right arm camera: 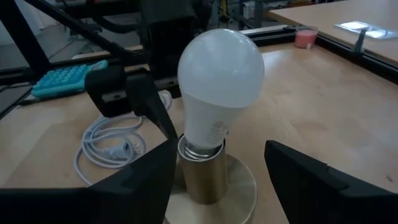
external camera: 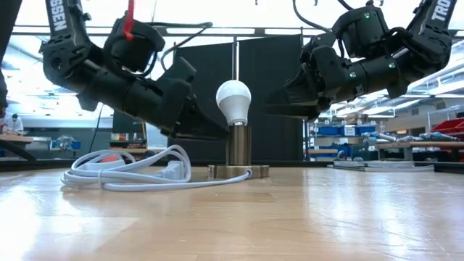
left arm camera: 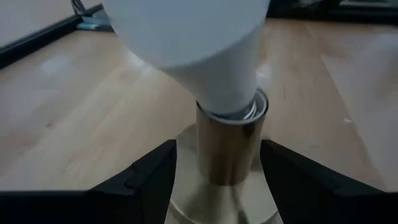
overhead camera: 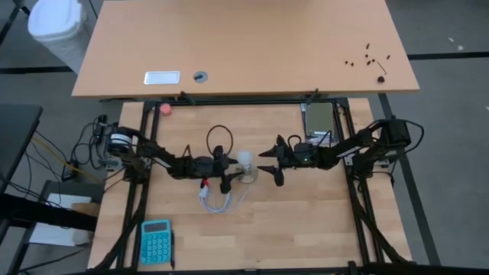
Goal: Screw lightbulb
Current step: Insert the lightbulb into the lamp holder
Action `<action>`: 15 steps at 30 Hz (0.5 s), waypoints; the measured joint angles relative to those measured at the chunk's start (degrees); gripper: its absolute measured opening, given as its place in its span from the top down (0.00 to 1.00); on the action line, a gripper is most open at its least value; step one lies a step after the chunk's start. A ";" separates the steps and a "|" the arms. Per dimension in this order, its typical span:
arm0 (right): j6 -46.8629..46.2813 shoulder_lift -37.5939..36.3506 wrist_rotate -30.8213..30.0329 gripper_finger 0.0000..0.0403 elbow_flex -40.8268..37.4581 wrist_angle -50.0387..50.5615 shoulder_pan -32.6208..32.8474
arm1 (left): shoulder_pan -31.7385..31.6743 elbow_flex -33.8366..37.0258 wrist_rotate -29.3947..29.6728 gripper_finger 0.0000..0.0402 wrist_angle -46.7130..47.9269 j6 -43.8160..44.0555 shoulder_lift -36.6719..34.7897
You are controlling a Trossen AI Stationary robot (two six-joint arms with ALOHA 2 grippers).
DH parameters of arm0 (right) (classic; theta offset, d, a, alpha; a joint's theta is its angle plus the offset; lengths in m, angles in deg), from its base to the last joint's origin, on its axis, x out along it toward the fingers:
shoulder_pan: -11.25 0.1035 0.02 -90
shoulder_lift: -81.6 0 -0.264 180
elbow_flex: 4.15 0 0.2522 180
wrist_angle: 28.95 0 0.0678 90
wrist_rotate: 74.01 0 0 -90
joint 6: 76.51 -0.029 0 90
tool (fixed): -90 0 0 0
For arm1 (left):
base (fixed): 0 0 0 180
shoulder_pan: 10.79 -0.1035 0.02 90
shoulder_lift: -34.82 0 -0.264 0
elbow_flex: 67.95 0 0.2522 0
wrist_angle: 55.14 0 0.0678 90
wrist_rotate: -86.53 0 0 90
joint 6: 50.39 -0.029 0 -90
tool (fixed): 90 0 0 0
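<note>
The lightbulb (right arm camera: 219, 87) stands upright in its socket (right arm camera: 202, 177), between my two grippers. My left gripper (left arm camera: 217, 177) straddles the socket, fingers open; my right gripper (right arm camera: 217, 180) faces the bulb, fingers open, empty.

A: We note the lightbulb (right arm camera: 221, 81) has a matt, frosted white globe, smooth like plastic, above a silvery threaded metal base.

B: Agreed. We record the socket (right arm camera: 205, 177) as brushed brass-toned metal with a soft sheen, its round foot alike.

A: The surface (external camera: 290, 217) we find to be pale wood, smooth, with a faint gloss.

B: The cord (external camera: 123, 174) looks like white glossy plastic. Both the left gripper (left arm camera: 217, 171) and right gripper (right arm camera: 217, 168) show matt black plastic fingers.
</note>
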 joint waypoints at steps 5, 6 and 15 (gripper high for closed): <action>0.00 0.00 -0.96 0.36 0.00 -0.09 0.00 | 0.00 0.32 -3.60 0.41 1.44 1.62 -1.23; 0.00 0.00 -1.06 0.37 0.00 -0.17 0.09 | 0.00 0.19 -4.02 0.41 2.44 2.33 -1.22; 0.22 -0.02 -2.16 0.37 0.00 -0.42 1.77 | -0.11 -7.71 -2.23 0.41 16.81 1.25 -1.20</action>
